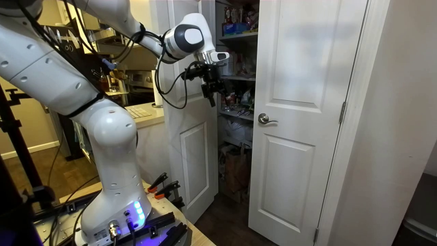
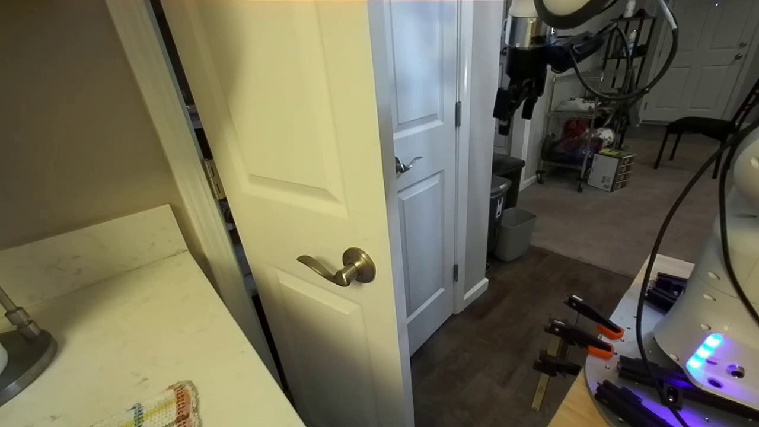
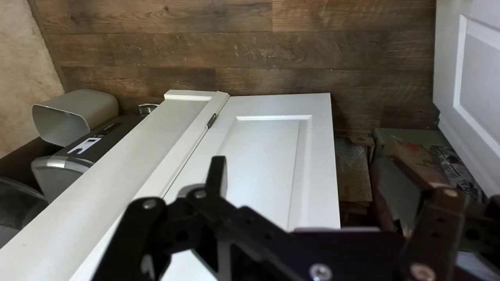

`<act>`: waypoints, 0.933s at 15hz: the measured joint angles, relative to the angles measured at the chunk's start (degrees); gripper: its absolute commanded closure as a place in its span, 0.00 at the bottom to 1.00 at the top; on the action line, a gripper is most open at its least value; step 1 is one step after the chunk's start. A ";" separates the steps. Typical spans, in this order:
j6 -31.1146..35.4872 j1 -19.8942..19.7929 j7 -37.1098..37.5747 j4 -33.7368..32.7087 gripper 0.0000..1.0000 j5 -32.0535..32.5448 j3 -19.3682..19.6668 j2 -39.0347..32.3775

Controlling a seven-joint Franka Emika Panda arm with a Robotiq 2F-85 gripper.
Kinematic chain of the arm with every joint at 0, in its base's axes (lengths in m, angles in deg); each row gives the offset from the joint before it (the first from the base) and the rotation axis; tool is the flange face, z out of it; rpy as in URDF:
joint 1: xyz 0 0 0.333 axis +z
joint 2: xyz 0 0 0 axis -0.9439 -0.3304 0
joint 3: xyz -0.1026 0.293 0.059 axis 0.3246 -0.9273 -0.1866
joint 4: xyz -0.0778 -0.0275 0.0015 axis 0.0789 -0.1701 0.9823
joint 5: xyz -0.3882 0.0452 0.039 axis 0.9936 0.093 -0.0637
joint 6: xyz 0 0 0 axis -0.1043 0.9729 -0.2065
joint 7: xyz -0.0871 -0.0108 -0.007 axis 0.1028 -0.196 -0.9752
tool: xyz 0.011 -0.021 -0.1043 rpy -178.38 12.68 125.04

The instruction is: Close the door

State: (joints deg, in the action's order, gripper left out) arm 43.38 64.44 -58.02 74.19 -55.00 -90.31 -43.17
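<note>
Spread wide, with nothing in its grip, the gripper (image 1: 220,98) points down in front of the closet shelves (image 1: 240,78), touching neither the door (image 1: 196,171) nor the matching leaf (image 1: 297,78). The wrist view shows its two fingers (image 3: 216,175) well apart, the matching leaf filling the middle and the door cut off at the right edge.

White and jointed, the arm (image 1: 109,126) takes up the left of an exterior view and reaches right, in front of the door. That door, tall and panelled, stands swung out at the left of the shelves; an exterior view shows its opposite face (image 2: 296,118), near and large. The matching leaf stands swung out at the right of the shelves.

A pale counter (image 2: 136,320) spreads across the near left of an exterior view. A stove (image 1: 138,79) shows at the far left in an exterior view, a black chair (image 2: 699,126) at the far right in an exterior view. A grey bin (image 2: 514,236) stands beyond the matching leaf, and shows at the left of the wrist view too. Below the shelves sits a brown bag (image 1: 235,169). Orange-tipped clamps (image 2: 576,334) show near the foot of the arm in both exterior views. The door's lever handle (image 2: 353,267) shows near its right edge in an exterior view only; the leaf's own handle (image 1: 266,119) shows in both.
</note>
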 measured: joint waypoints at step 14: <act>-6.21 11.83 10.44 8.82 0.00 -10.44 -13.17 25.90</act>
State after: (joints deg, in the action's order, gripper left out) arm 37.17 76.27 -47.58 83.01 -65.45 -103.48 -17.27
